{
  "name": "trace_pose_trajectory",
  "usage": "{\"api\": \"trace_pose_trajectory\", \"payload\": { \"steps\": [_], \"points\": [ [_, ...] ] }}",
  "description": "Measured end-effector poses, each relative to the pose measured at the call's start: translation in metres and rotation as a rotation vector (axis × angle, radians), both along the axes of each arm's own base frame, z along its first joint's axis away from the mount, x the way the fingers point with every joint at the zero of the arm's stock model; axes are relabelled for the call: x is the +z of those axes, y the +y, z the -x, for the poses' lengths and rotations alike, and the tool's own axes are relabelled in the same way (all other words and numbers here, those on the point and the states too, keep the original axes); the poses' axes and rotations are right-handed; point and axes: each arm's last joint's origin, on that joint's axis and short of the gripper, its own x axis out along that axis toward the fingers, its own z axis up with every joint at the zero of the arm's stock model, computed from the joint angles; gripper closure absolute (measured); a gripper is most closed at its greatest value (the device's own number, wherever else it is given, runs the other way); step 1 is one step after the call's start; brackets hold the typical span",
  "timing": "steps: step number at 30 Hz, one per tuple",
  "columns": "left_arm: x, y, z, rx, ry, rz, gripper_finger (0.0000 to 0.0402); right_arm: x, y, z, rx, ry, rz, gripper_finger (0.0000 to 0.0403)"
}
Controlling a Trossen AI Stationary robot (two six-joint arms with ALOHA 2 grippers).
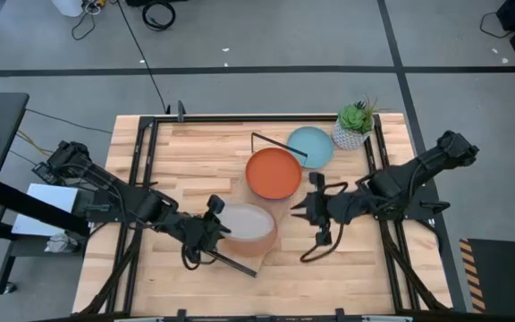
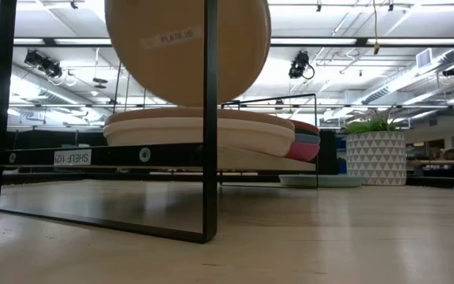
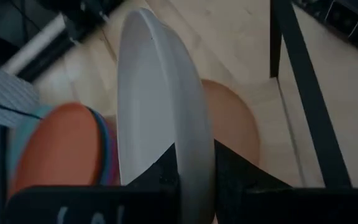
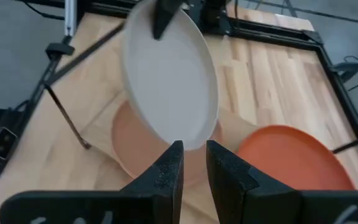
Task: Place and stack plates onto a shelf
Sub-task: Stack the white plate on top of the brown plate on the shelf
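Observation:
My left gripper (image 1: 215, 225) is shut on a pale plate (image 1: 247, 225), which it holds tilted above a salmon plate (image 4: 140, 149) lying on the light-wood shelf (image 2: 132, 156). An orange plate (image 1: 273, 173) tops a stack of coloured plates (image 2: 306, 143) at the shelf's far end. A light blue plate (image 1: 313, 146) lies flat on the table beside it. My right gripper (image 1: 304, 210) hovers right of the shelf, narrowly open and empty, pointing at the pale plate (image 4: 169, 81). My left gripper pinches the pale plate's rim (image 3: 191, 155) on the side toward the table's left, one finger on each face. The fingers come from the table's left. The plate is lifted clear and steeply tilted (image 2: 187, 47), its free edge hanging above the salmon plate.
A white potted plant (image 1: 356, 127) stands at the table's far right. The shelf's thin black end brackets (image 2: 210, 118) rise at both ends of the plank. Bare wood lies at the table's near side and far left.

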Motion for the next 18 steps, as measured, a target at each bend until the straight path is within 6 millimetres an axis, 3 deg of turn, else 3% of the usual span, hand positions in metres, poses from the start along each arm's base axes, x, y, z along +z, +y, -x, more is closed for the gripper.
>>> {"api": "trace_pose_trajectory", "payload": {
  "steps": [7, 18],
  "points": [
    [-0.005, 0.010, -0.009, 0.053, 0.023, 0.037, 0.0339, -0.012, 0.009, -0.013, 0.005, 0.019, 0.007, 0.0328],
    [-0.016, 0.016, -0.021, 0.006, 0.106, 0.117, 0.0339, -0.012, 0.009, -0.014, 0.003, 0.011, 0.001, 0.0328]
  ]
}}
